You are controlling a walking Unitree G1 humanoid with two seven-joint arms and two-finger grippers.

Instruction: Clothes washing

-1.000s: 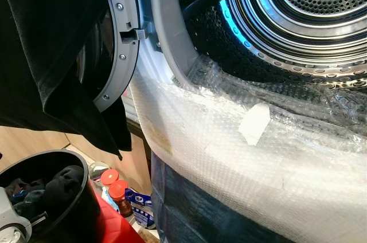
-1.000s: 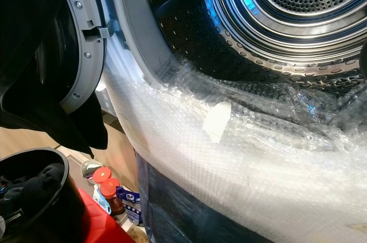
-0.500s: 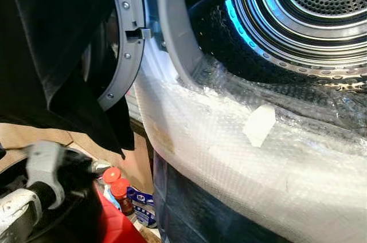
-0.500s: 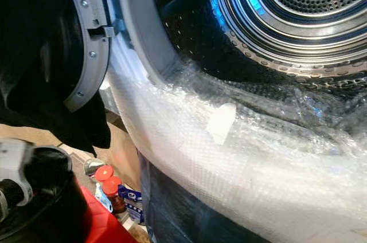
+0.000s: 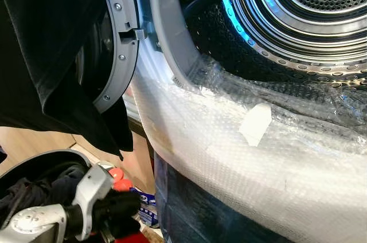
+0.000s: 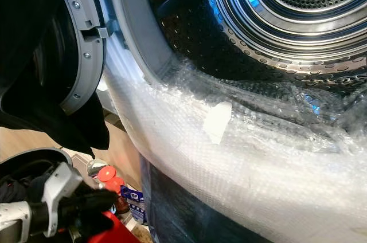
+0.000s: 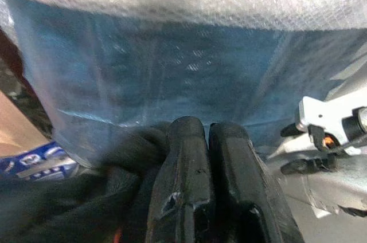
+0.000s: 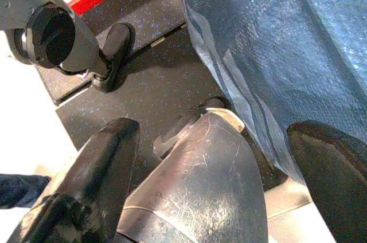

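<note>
Drum mouth point(image 5: 309, 2) wide open, room inside | bubble-wrapped lip point(image 5: 241, 140) bulges across the lower front | open door point(image 5: 112, 48) with hanging black garment point(image 5: 51, 54) crowds the left | basket point(image 5: 34, 168) low left

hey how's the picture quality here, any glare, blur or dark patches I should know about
Left eye view: blue glare streaks the perforated steel drum; the hanging black garment is a dark, detail-less mass. Left wrist view: soft and hazy, with the left gripper shut on dark cloth. Right wrist view: sharp but unevenly lit around the right gripper.
</note>
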